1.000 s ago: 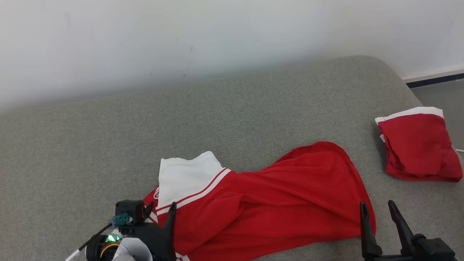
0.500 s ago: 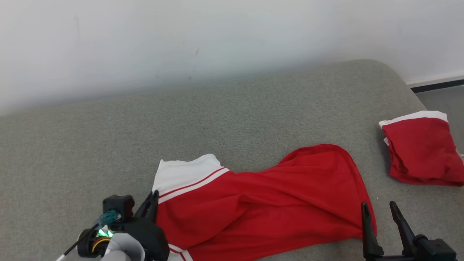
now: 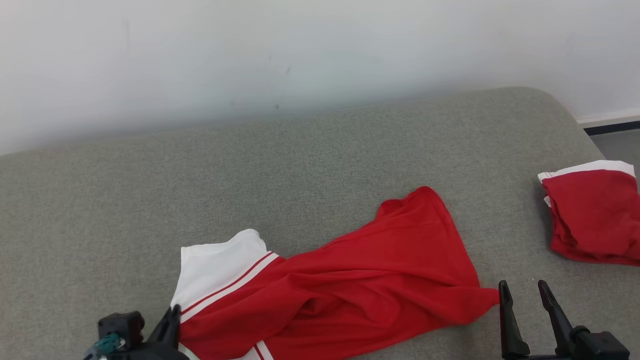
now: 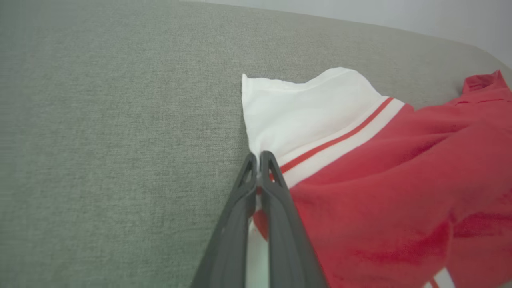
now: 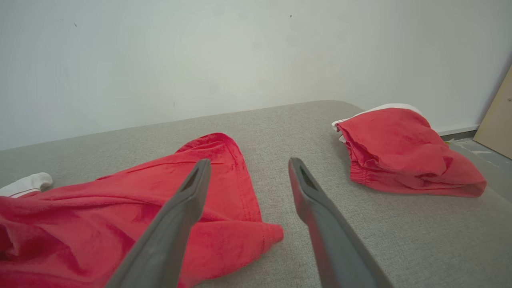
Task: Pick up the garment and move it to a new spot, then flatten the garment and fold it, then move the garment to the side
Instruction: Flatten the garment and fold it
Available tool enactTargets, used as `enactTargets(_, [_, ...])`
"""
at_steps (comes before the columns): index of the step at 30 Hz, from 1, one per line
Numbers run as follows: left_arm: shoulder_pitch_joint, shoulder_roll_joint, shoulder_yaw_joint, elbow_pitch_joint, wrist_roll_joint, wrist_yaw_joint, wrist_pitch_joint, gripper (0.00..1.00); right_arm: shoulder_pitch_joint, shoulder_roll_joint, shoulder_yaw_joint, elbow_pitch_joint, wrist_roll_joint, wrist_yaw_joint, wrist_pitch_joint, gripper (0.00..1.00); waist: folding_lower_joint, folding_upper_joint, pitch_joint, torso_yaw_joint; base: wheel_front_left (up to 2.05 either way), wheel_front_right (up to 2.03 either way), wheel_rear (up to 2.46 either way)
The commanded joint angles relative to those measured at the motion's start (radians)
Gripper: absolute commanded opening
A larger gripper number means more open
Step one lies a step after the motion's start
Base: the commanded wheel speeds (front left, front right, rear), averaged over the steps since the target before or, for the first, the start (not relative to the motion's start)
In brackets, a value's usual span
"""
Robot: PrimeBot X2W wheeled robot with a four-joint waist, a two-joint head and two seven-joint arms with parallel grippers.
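1. A wide grey fabric surface (image 3: 300, 165) lay before me, its far corner on my right rounded.
2. Behind it stood a plain white wall (image 3: 300, 50) with a few small dark marks.
3. A second red cloth (image 3: 595, 220), folded, with a white band along its far edge, rested on the surface near its right end.
4. Past that end I saw grey floor (image 3: 622, 147) and a dark skirting strip (image 3: 612, 126).
5. A pale wooden board (image 5: 498, 120) stood on the floor at the far right.
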Motion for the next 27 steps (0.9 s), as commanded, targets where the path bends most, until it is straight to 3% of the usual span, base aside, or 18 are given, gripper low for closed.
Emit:
enactTargets(1, [0.019,0.012,0.010,-0.021,-0.003,0.012,0.006,0.00,-0.005,-0.001,0.002,0.000,0.002,-0.003,-0.002,1.00,0.0000,-0.0001,-0.001,0.001,0.00,0.00,0.00])
enactTargets(11, [0.070,0.031,0.025,-0.041,0.038,0.116,0.000,0.00,-0.010,-0.001,0.006,0.004,-0.003,-0.003,0.007,1.00,0.0000,-0.0001,-0.005,-0.017,0.00,0.00,0.00])
enactTargets(12, [0.073,0.024,0.021,-0.041,0.038,0.119,-0.003,0.32,-0.010,-0.001,0.006,0.004,-0.003,-0.003,0.006,1.00,0.0000,-0.0001,-0.005,-0.018,0.00,0.00,0.00])
enactTargets(13, [0.075,0.017,0.021,-0.042,0.031,0.120,-0.007,1.00,-0.009,-0.001,0.004,0.004,-0.003,-0.003,0.006,1.00,0.0000,-0.0001,-0.006,-0.019,0.00,0.00,0.00])
enactTargets(18, [0.091,0.003,0.021,-0.048,0.024,0.118,-0.045,1.00,-0.006,-0.001,-0.002,0.004,-0.004,-0.003,0.008,1.00,0.0000,-0.0001,-0.014,-0.017,0.00,0.00,0.00])
enactTargets(23, [0.130,-0.015,0.050,-0.070,0.017,0.128,-0.184,1.00,-0.002,-0.001,-0.008,0.000,-0.011,-0.003,0.012,1.00,0.0000,-0.0001,-0.030,0.004,0.00,0.00,0.00])
enactTargets(27, [0.174,-0.030,0.072,-0.115,0.039,0.111,-0.259,1.00,-0.002,-0.001,-0.015,-0.006,-0.013,-0.003,0.014,1.00,0.0000,-0.0001,-0.040,0.029,0.00,0.00,0.00])
